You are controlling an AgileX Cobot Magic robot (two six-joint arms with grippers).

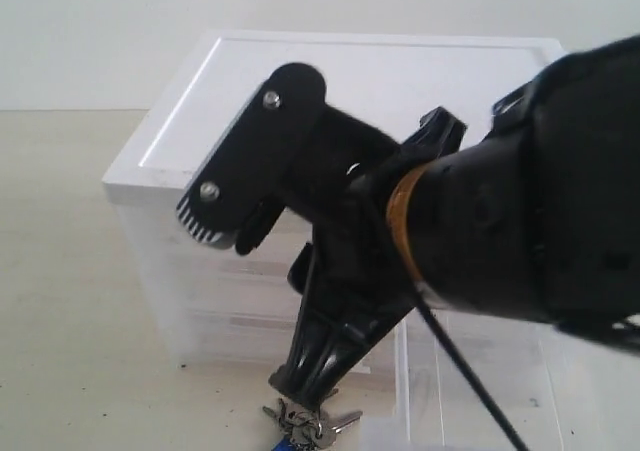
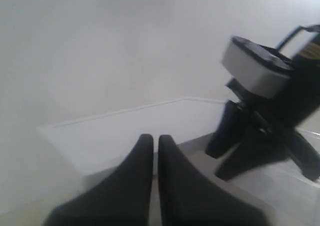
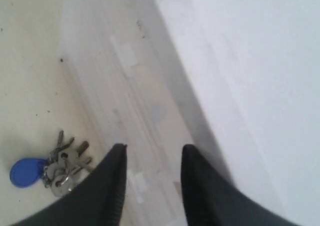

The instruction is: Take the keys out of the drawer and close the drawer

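The small bunch of silver metal keys (image 3: 62, 167) with its blue teardrop plastic fob (image 3: 24, 172) lies on the pale desk (image 1: 60, 321) just in front of the white plastic drawer cabinet (image 1: 400, 71), so the removal half of the job looks done. The right end effector (image 3: 152, 153) hangs beside the keys with its fingers spread apart and nothing between them, which suits a release. The half-width translucent plastic drawer (image 1: 480, 381) appears to stand pulled out at the cabinet's lower right, partly hidden by the black arm, so closing it is not yet done. The left end effector (image 2: 155, 138) hovers back in front of the cabinet with its fingers almost touching and empty, probably parked out of the way.
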